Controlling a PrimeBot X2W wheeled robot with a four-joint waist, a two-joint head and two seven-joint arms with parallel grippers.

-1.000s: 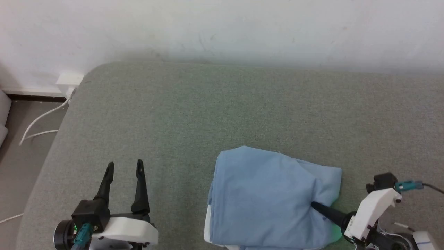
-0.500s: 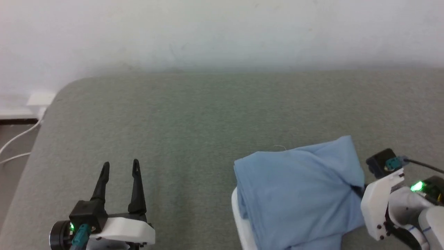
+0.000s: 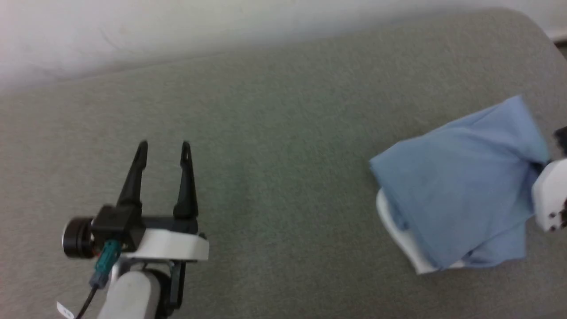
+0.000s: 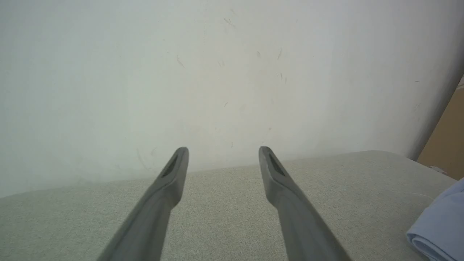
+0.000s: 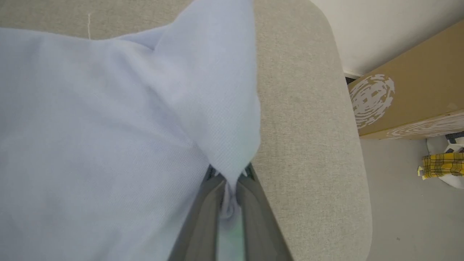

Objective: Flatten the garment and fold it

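Light blue shirt (image 3: 456,186) lies as a folded bundle on the grey-green upholstered surface (image 3: 274,168), near its right end. White trim (image 3: 401,235) pokes out from under the bundle.
Right gripper (image 5: 229,177): 2 fingers pinched tight on a fold at the shirt's right edge.
Left gripper (image 3: 164,148): fingers spread wide, holding nothing, well apart from the shirt.
Cardboard box (image 5: 409,90) stands on the floor beyond.

We can't read a single word or number here. The brown cardboard box (image 5: 409,90) carries a white swirled print on its side, with no letters we can make out.
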